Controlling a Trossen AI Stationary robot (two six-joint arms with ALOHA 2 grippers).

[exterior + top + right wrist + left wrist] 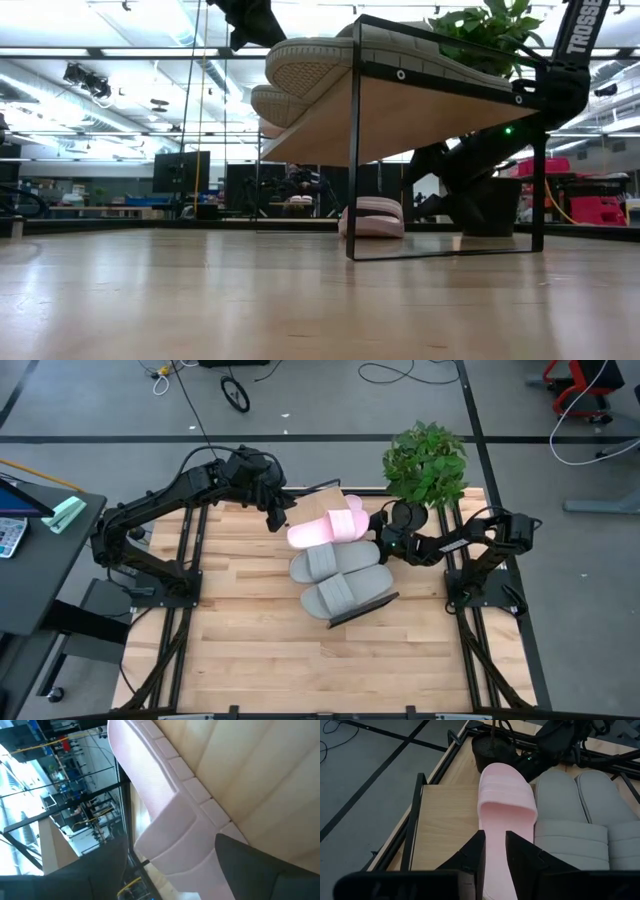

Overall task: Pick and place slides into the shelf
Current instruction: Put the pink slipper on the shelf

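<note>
Placement step: left gripper, fingers slightly apart over the pink slide at frame centre on the shelf; right gripper open; next, fetch the fourth slide.

Four slides in all — two grey slides and two pale pink slides — with one shelf, one potted plant far right, and two dark robot arms.

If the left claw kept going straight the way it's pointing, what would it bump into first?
The left gripper already sits over the heel of the pink slide on the shelf; going on, it would probably run along the footbed into the strap.
</note>
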